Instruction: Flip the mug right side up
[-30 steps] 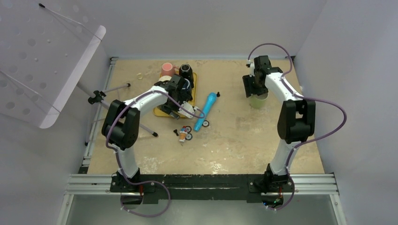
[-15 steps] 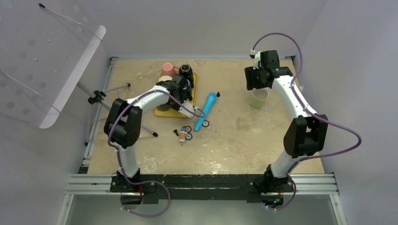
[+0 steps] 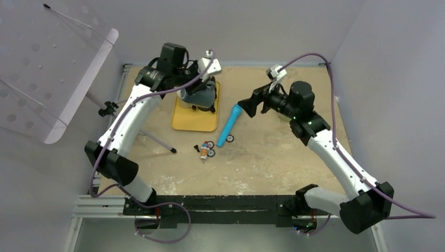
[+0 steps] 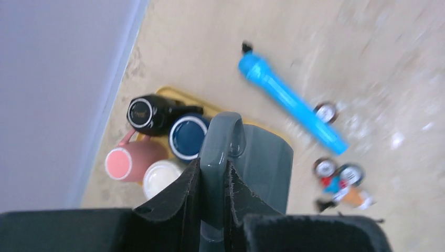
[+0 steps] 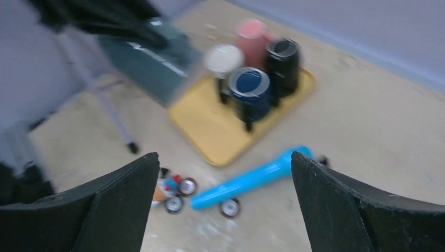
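Observation:
A dark grey-green mug (image 3: 202,94) hangs in the air over the yellow tray (image 3: 194,122), tipped roughly on its side. My left gripper (image 3: 190,86) is shut on its handle (image 4: 222,137); in the left wrist view both black fingers (image 4: 183,197) press the handle's sides, and the mug's body (image 4: 267,163) reaches away from the camera. My right gripper (image 3: 245,107) is raised over the middle of the table, pointing left toward the tray, open with nothing between its fingers. From the right wrist view the held mug (image 5: 152,60) is a blur at the upper left.
Black (image 4: 142,113), navy (image 4: 188,137), white (image 4: 160,177) and pink (image 4: 126,163) mugs stand bottom-up at the tray's far end. A blue tube (image 3: 230,123) lies right of the tray and a small wheeled toy (image 3: 206,149) in front of it. A tripod (image 3: 113,107) and a white panel stand at the left.
My left gripper closed on the grey mug's handle and lifted it off the tray. My right arm left the green cup, swung toward the centre, and its jaws widened.

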Action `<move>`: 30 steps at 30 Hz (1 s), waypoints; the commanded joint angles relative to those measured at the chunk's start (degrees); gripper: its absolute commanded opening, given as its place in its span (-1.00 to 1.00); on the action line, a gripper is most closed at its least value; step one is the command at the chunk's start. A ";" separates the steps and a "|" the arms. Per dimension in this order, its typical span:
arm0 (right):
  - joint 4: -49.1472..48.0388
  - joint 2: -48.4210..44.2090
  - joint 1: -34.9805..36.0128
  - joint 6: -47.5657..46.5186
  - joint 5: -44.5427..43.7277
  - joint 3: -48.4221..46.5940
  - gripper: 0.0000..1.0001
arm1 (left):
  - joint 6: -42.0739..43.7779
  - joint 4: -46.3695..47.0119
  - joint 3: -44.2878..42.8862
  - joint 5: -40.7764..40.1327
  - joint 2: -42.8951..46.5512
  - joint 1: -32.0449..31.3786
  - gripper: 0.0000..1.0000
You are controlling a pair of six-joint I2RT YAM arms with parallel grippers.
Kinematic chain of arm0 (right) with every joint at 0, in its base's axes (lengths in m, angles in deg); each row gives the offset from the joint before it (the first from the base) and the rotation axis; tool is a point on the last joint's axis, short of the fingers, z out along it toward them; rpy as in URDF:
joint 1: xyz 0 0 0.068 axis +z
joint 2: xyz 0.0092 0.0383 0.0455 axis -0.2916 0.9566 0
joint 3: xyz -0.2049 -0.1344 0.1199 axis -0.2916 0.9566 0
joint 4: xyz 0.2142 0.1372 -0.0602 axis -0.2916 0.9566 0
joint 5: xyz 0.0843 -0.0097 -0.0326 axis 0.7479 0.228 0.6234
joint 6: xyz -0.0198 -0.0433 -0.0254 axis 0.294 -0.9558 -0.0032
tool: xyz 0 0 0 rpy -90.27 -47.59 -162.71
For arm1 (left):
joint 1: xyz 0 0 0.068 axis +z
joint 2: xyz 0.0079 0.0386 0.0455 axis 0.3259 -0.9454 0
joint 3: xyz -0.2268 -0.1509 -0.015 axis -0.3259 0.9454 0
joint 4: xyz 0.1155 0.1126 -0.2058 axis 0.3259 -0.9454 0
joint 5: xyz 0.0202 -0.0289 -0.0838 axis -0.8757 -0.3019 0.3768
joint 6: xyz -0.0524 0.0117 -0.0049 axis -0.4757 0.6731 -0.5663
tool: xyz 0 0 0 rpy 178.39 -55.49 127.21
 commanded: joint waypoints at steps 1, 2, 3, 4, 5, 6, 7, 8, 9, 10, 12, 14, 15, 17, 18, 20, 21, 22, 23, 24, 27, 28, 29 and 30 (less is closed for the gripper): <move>-32.18 -2.19 4.10 14.40 20.15 9.67 0.97 | -30.58 9.45 -3.67 16.59 5.65 3.16 -1.00; -37.44 -2.05 4.14 19.07 21.03 11.56 0.97 | -34.16 11.25 -3.49 18.18 6.37 3.55 -1.00; -40.82 -1.70 4.23 22.35 21.59 12.53 0.97 | -37.10 12.44 -3.50 19.54 6.81 3.72 -1.00; -43.03 -1.19 4.43 24.57 22.50 12.88 0.96 | -39.25 13.27 -3.54 21.01 7.17 3.74 -1.00; -44.88 -0.67 4.83 26.48 22.96 12.86 0.96 | -41.62 14.42 -3.40 23.28 7.50 3.70 -1.00; -46.92 -0.05 5.54 28.00 23.33 12.88 0.95 | -44.44 15.51 -3.18 24.70 7.78 3.74 -1.00; -48.79 0.53 6.35 29.39 23.82 12.66 0.95 | -47.29 16.34 -2.96 26.16 7.89 3.67 -1.00; -50.46 1.01 7.30 30.41 24.90 12.36 0.94 | -48.53 16.89 -2.82 27.43 7.88 3.59 -1.00; -52.07 1.61 8.08 31.29 25.75 12.05 0.93 | -49.61 17.55 -2.49 28.13 7.96 3.49 -1.00; -53.52 2.07 8.74 32.06 26.34 11.71 0.92 | -50.37 18.24 -2.08 28.65 8.06 3.48 -1.00; -54.84 3.08 10.15 32.78 26.52 10.64 0.87 | -51.00 18.78 -1.52 29.61 8.20 3.48 -1.00; -56.97 5.31 10.71 33.03 26.64 8.75 0.80 | -51.94 19.67 -0.84 30.36 8.53 3.48 -1.00; -53.20 6.43 10.77 33.51 26.99 7.98 0.71 | -52.47 20.21 -0.56 30.84 8.72 3.48 -1.00; -55.19 8.09 10.83 35.12 28.26 7.33 0.41 | -53.63 21.63 -0.03 32.18 9.14 3.45 -1.00; -56.63 8.54 10.81 35.82 28.99 7.31 0.12 | -53.95 21.95 0.17 32.64 9.27 3.44 -1.00; -56.18 8.38 10.84 34.87 29.27 6.77 -0.74 | -53.70 21.61 0.46 33.25 9.26 3.39 -1.00; -53.23 7.75 10.74 32.52 28.52 6.16 -1.00 | -53.03 20.10 0.08 31.98 9.09 3.39 -0.72; -45.99 6.62 10.75 28.15 25.55 4.91 -1.00 | -51.74 17.07 -0.55 29.74 8.84 3.46 0.10; -35.51 5.37 10.75 21.67 20.05 2.75 -1.00 | -48.93 14.22 -1.50 26.98 8.65 3.54 0.85; -26.27 4.37 10.70 16.11 13.13 0.42 -1.00 | -45.72 12.18 -2.15 23.53 8.58 3.57 0.98; -10.89 2.73 10.29 7.84 -1.48 -3.50 -1.00 | -37.91 10.22 -1.59 10.95 9.26 4.10 1.00; -5.60 2.88 10.15 5.45 -5.84 -4.81 -1.00 | -35.57 10.40 -1.02 7.42 9.38 4.38 1.00; -0.10 3.61 9.95 3.42 -10.12 -6.68 -1.00 | -33.48 10.45 -0.62 4.64 9.33 4.50 1.00; 4.89 4.82 9.57 1.78 -13.56 -8.49 -1.00 | -31.31 10.28 -0.29 1.93 9.19 4.61 1.00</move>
